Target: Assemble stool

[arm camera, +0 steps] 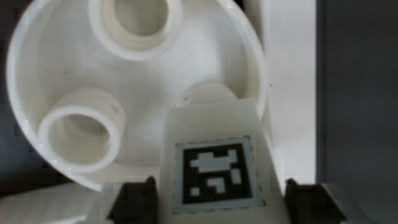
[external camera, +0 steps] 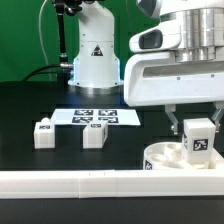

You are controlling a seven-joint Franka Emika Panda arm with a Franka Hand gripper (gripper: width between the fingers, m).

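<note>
The round white seat (external camera: pixel 165 158) lies at the exterior view's right, just behind the rail. My gripper (external camera: pixel 197 132) is shut on a white leg (external camera: pixel 197 138) with a black-and-white tag, holding it upright with its lower end down inside the seat's rim. In the wrist view the tagged leg (arm camera: pixel 217 165) sits between my two dark fingers (arm camera: pixel 134 200), over the seat (arm camera: pixel 71 70), which shows two round sockets. Whether the leg sits in a socket I cannot tell. Two more legs (external camera: pixel 43 134) (external camera: pixel 93 133) lie loose on the black table at the left.
The marker board (external camera: pixel 95 117) lies flat behind the two loose legs. A long white rail (external camera: pixel 90 185) runs along the table's front edge. The arm's white base (external camera: pixel 95 60) stands at the back.
</note>
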